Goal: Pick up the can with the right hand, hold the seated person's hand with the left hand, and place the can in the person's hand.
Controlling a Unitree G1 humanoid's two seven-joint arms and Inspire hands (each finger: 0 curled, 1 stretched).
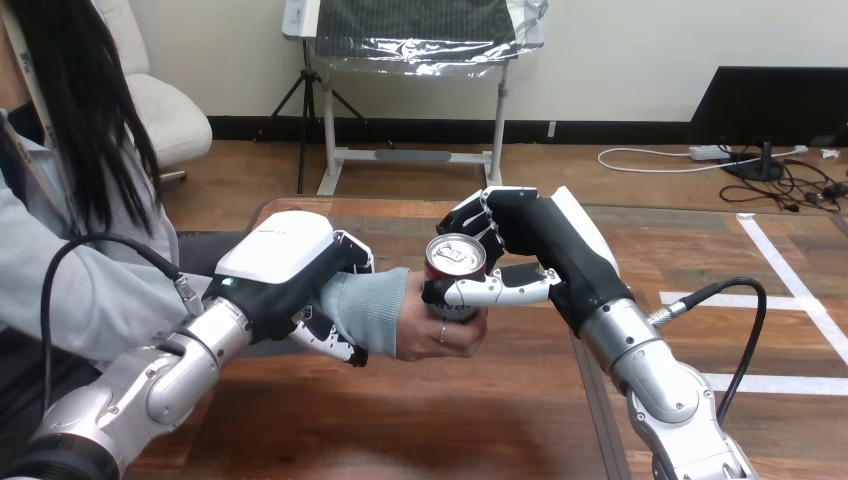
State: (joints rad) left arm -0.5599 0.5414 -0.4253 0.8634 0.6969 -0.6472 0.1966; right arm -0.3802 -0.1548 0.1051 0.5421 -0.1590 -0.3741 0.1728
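**Can held jointly by a robot hand and the person's hand**

The can (455,272), red-sided with a silver top, stands upright above the counter at the centre of the frame. Its side print is mostly covered and cannot be read, and its contents are hidden. The right robot hand (525,235), entering from the lower right, is closed on the can: the thumb lies across the near side and the curled fingers (468,215) wrap the far side. The person's hand (430,325), reaching in from the left, grips the can's lower part, fingers round it. The left robot hand (285,270), left of centre, is clasped on the person's wrist, its fingers curled beneath the pale sleeve (365,305). The counter (420,420) is dark reddish-brown wood with visible grain. White tape strips (800,384) cross the wooden surface at the right of the frame.
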